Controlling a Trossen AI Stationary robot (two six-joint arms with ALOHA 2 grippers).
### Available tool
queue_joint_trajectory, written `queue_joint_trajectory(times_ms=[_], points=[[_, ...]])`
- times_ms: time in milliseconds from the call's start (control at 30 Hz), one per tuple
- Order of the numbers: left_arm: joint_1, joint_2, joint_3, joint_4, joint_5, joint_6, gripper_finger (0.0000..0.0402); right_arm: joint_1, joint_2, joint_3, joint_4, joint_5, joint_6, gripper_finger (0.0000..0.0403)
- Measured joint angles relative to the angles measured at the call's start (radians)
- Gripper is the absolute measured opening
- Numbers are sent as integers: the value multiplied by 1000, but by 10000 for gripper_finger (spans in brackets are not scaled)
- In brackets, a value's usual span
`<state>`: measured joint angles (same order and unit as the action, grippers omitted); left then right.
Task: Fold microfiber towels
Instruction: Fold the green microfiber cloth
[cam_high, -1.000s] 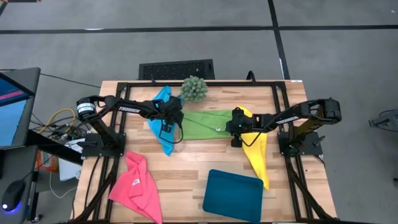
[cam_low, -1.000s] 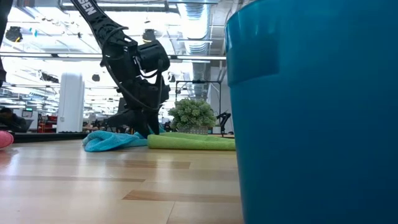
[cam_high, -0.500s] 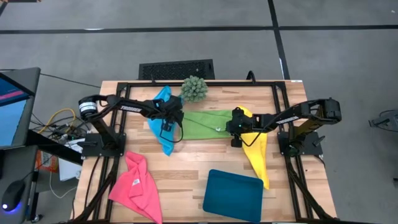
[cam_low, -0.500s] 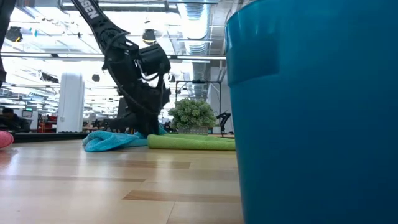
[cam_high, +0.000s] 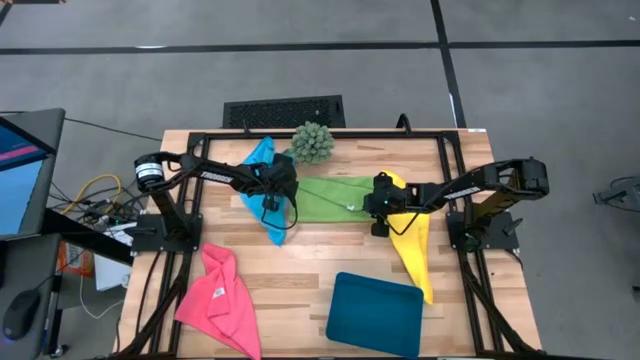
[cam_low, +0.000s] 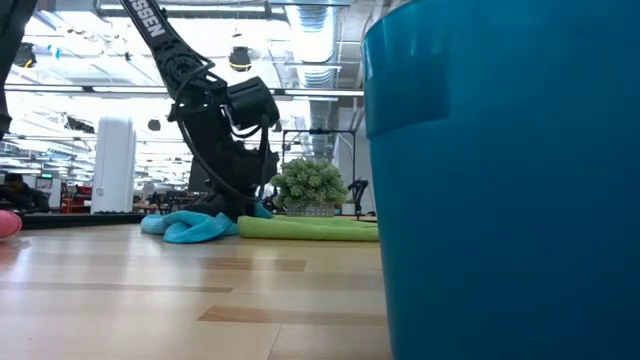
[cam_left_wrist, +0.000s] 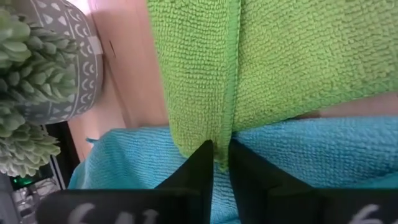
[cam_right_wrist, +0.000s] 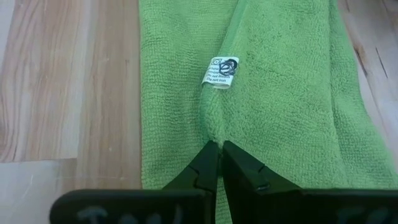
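Note:
The lime green towel (cam_high: 330, 198) lies folded flat at the table's middle, its left end overlapping the sky blue towel (cam_high: 262, 205). My left gripper (cam_left_wrist: 221, 163) is at that left end, shut on the green towel. My right gripper (cam_right_wrist: 219, 154) is shut on the green towel's right end, close to the white label (cam_right_wrist: 222, 71). The yellow towel (cam_high: 415, 252) lies under my right arm. The hot pink towel (cam_high: 220, 298) lies crumpled at the near left. My left gripper pinches the green towel's hemmed edge (cam_left_wrist: 222, 148) at its left end between its two fingers, slanting down from the table's left. The towel lies on the blue towel and the table. My right gripper pinches a small pucker of green cloth (cam_right_wrist: 214, 138) below the label, slanting down from the table's right. The cloth around it lies flat on the table; one layer or several, I cannot tell.
A spiky green plant in a grey pot (cam_high: 312, 143) stands just beyond the green towel, close to my left gripper. A dark teal tray (cam_high: 375, 308) sits at the near edge and fills the right of the low view (cam_low: 500, 180).
My left arm has leaned toward the table's right and its gripper has tipped lower onto the green towel's left end. The blue towel's near end has shifted a little to the right. My right arm has kept still.

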<state>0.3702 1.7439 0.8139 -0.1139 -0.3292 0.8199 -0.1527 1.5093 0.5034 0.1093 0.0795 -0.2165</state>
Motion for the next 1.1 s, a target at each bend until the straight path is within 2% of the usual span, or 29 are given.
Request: queue_joint_trajectory(times_ms=[133, 433, 767, 1100], points=[[-1, 0, 0, 1, 3, -28, 4, 2, 0, 0, 0, 0, 0, 44], [-39, -14, 47, -41, -70, -85, 1, 2, -17, 0, -1, 0, 28, 44], [-79, -159, 60, -139, -83, -230, 0, 2, -195, 1, -70, -2, 80, 44], [-202, -318, 60, -242, -67, -425, 0, 16, -327, 0, -168, -3, 164, 44]])
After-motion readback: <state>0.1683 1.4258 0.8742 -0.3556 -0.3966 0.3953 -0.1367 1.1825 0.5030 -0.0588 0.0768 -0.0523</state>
